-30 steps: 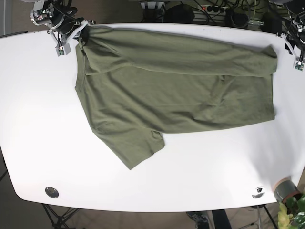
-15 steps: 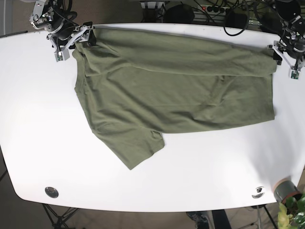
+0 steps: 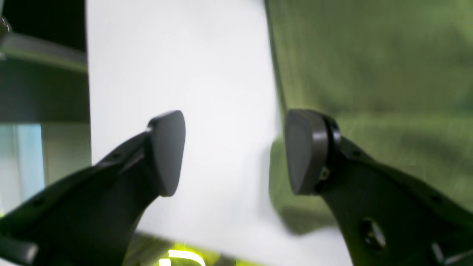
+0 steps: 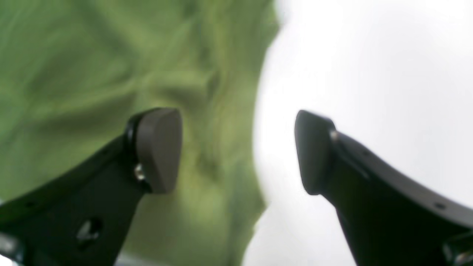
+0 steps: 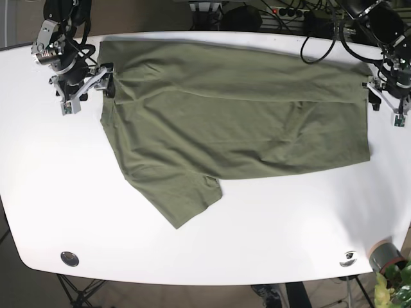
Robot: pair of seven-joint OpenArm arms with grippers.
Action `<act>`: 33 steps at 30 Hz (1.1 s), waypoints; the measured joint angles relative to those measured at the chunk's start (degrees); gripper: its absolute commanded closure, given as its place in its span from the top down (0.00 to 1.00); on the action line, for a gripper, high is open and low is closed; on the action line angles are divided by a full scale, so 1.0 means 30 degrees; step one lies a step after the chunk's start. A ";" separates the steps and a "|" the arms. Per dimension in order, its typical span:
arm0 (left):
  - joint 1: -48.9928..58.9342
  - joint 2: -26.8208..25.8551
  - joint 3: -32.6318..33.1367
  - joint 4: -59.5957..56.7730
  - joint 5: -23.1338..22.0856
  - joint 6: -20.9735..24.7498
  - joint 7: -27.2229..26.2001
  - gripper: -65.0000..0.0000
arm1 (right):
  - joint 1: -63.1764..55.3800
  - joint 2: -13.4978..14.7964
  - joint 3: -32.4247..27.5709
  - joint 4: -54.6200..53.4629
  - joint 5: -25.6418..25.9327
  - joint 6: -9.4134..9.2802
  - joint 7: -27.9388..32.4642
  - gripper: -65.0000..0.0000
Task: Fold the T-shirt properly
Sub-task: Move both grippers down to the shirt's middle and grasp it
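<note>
On the white bench (image 5: 51, 186), olive shirt (image 5: 237, 128) spread flat, far edge folded over, one sleeve pointing toward the near side. Seen only from base: whole layout, right gripper (image 5: 88, 85) at one far corner, left gripper (image 5: 383, 95) at the other. Seen only from the wrists, though blurred: jaws wide on both, each straddling the shirt's edge, clamping nothing.

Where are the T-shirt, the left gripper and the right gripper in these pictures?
T-shirt (image 5: 237, 122): base view, middle of the body.
Left gripper (image 3: 234, 151): left wrist view, gap between open fingertips.
Right gripper (image 4: 238, 151): right wrist view, gap between open fingertips.
</note>
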 measured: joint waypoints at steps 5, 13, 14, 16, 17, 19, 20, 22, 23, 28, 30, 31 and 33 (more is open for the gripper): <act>-0.0313 0.0058 0.0408 0.0000 -0.0168 -0.0007 -0.0087 0.61 | 0.1719 -0.0102 -0.0109 -0.0044 -0.1515 0.0153 -0.1071 0.70; -0.1501 0.0022 0.1173 -0.0044 -0.0036 0.0000 -0.0102 0.61 | 0.4940 -0.0080 -0.1472 -0.2018 -0.2033 0.0131 -0.1042 0.70; -0.1610 0.0036 0.1362 -0.0044 -0.0102 -0.0007 -0.0124 0.61 | 0.5253 -0.0095 -0.1559 -0.2302 -0.2149 0.0146 -0.0991 0.70; -0.1938 0.0044 0.1814 -0.0051 0.0022 0.0007 -0.0058 0.61 | 0.6105 -0.0117 -0.1829 -0.3206 -0.2470 0.0124 -0.0998 0.70; -0.2149 0.0029 0.2069 -0.0058 0.0087 0.0015 -0.0058 0.61 | 0.6513 -0.0095 -0.2033 -0.3716 -0.2732 0.0066 -0.1042 0.70; -0.2514 0.0015 0.2535 -0.0051 0.0015 -0.0007 -0.0095 0.61 | 0.7286 -0.0051 -0.2426 -0.4699 -0.2892 0.0073 -0.0991 0.70; -0.2652 0.0029 0.2674 -0.0058 -0.0051 -0.0015 -0.0066 0.61 | 0.7577 -0.0051 -0.2623 -0.5049 -0.2965 0.0080 -0.0947 0.70; -0.3096 0.0051 0.3031 -0.0066 0.0015 -0.0007 -0.0073 0.61 | 0.8386 -0.0066 -0.3053 -0.6156 -0.3031 0.0080 -0.0634 0.70; -0.3286 0.0044 0.3177 -0.0066 0.0015 -0.0007 -0.0066 0.61 | 0.8728 -0.0051 -0.3249 -0.6696 -0.3053 0.0073 -0.0313 0.70; -0.3963 -0.0058 0.4007 -0.0284 -0.0022 0.0000 -0.0219 0.61 | 1.0557 -0.0007 -0.3738 -0.9304 -0.2907 0.0182 0.1056 0.70; -0.4211 -0.0051 0.4269 -0.0852 0.0015 0.0007 -0.0226 0.61 | 1.1438 0.0000 -0.3738 -1.0746 -0.3118 0.0000 0.1348 0.70; -0.4299 -0.0051 0.4313 -0.1122 0.0015 -0.0007 -0.0393 0.61 | 1.1737 0.0022 -0.3701 -1.1278 -0.3075 0.0000 0.1559 0.70; -0.4452 0.0007 0.4342 -0.1676 -0.0022 0.0000 -0.1071 0.61 | 1.2429 0.0066 -0.3708 -1.2495 -0.3118 -0.0007 0.2186 0.70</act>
